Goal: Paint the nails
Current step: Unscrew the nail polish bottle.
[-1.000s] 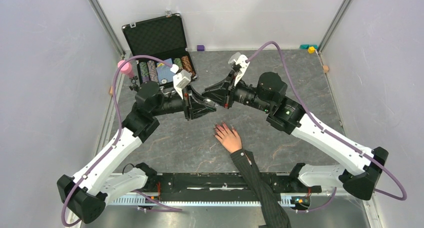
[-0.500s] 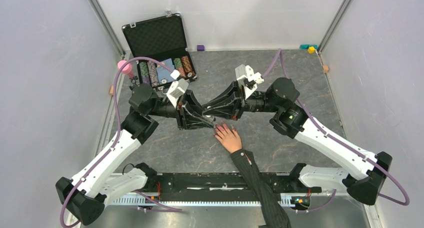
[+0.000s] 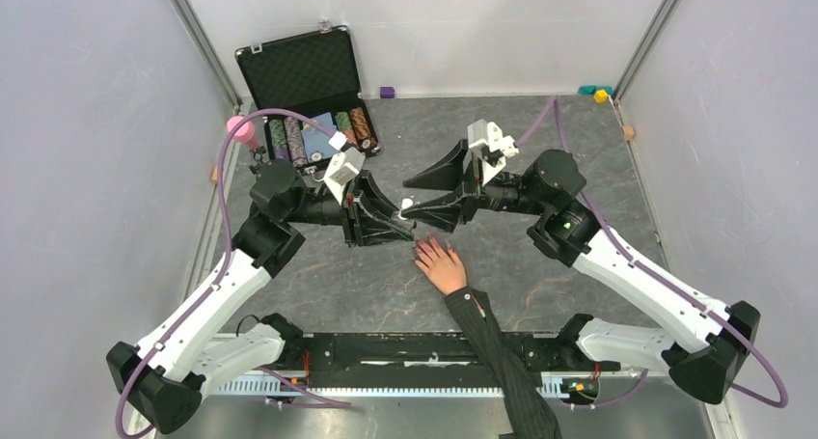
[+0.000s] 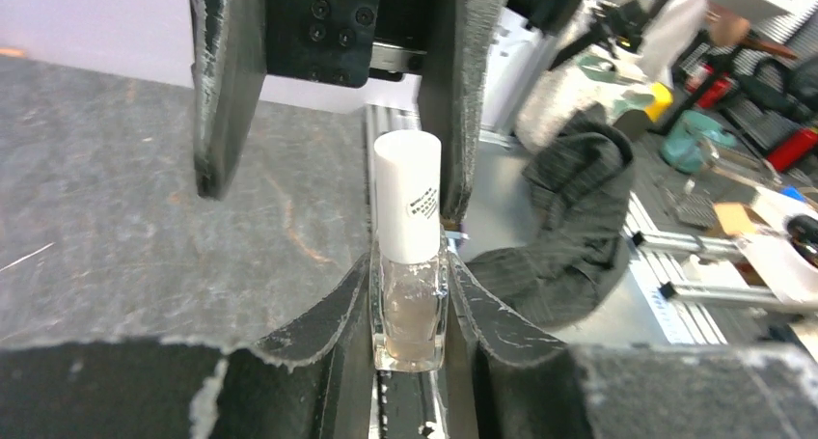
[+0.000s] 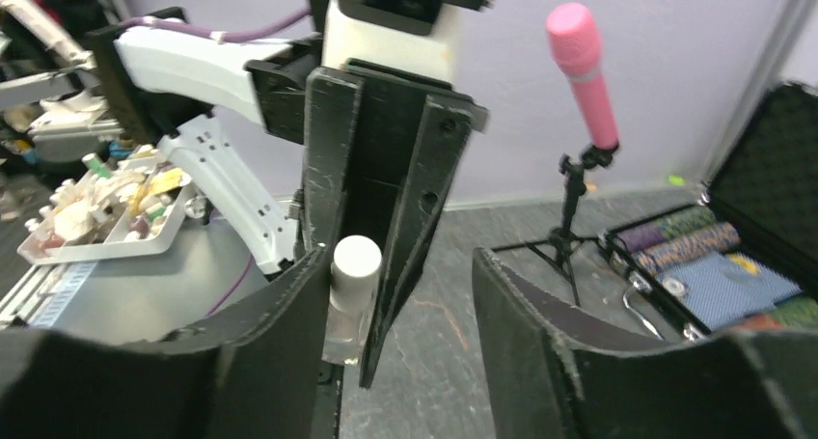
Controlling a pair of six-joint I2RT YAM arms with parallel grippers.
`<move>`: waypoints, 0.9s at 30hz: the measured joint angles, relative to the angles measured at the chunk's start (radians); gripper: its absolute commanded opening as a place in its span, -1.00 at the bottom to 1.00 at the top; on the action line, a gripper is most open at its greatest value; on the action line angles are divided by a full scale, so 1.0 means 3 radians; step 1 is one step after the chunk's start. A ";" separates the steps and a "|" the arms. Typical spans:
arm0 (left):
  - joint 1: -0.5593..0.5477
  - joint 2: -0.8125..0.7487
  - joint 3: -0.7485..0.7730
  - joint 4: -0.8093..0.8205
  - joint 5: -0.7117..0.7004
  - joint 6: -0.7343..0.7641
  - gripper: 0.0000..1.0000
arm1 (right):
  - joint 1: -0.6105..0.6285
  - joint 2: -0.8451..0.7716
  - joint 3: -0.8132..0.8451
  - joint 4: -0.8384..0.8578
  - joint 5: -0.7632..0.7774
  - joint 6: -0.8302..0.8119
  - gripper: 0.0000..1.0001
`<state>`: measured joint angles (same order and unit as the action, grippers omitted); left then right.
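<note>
My left gripper [image 3: 405, 232] pinches the one clear bottle [image 4: 409, 309], my right gripper [image 3: 409, 198] gapes; only the top view shows the nails [image 3: 422, 249] on the single hand [image 3: 444, 267].

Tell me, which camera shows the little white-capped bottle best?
The left wrist view: the bottle fills the centre, clear glass and white cap both plain, clamped in the left pincer. The right wrist view shows the cap, and the glass below it. The top view shows just a white speck.

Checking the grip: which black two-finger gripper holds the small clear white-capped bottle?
The left gripper, shut on the small clear white-capped bottle; the right gripper stands wide open.
</note>
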<state>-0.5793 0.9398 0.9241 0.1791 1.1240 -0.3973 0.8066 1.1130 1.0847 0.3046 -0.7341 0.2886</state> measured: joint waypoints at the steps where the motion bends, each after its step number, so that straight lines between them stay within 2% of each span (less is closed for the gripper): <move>1: 0.0000 -0.0001 0.0011 -0.0069 -0.0067 0.0033 -0.96 | -0.0050 -0.0024 -0.0032 -0.0027 0.0061 -0.0006 0.37; 4: 0.0000 -0.0001 0.0036 -0.0278 -0.0342 0.0173 -0.96 | -0.0146 -0.0083 -0.0085 -0.0131 0.0310 -0.0020 0.48; 8: -0.0004 -0.0004 0.0065 -0.0593 -0.0844 0.0362 -0.96 | -0.0177 -0.0160 -0.0189 -0.0173 0.0671 -0.0017 0.50; 11: -0.0004 -0.0009 0.0064 -0.0776 -0.1303 0.0415 -0.96 | -0.0178 -0.0244 -0.0315 -0.0149 0.0944 0.0038 0.46; 16: -0.0004 -0.0008 0.0064 -0.0908 -0.1776 0.0434 -0.96 | -0.0167 -0.0306 -0.0427 -0.0079 0.1432 0.0210 0.37; 21: -0.0004 0.0037 0.0064 -0.0947 -0.1916 0.0432 -0.96 | 0.0008 -0.0341 -0.0626 0.0000 0.1871 0.0334 0.21; 27: -0.0004 0.0076 0.0061 -0.0966 -0.1919 0.0430 -0.96 | 0.0207 -0.0393 -0.0867 0.0075 0.2153 0.0390 0.14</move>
<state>-0.5804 0.9627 0.9424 -0.1108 0.5484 -0.2684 0.8688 0.9951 0.8246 0.3271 -0.0883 0.4057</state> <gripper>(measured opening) 0.337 0.596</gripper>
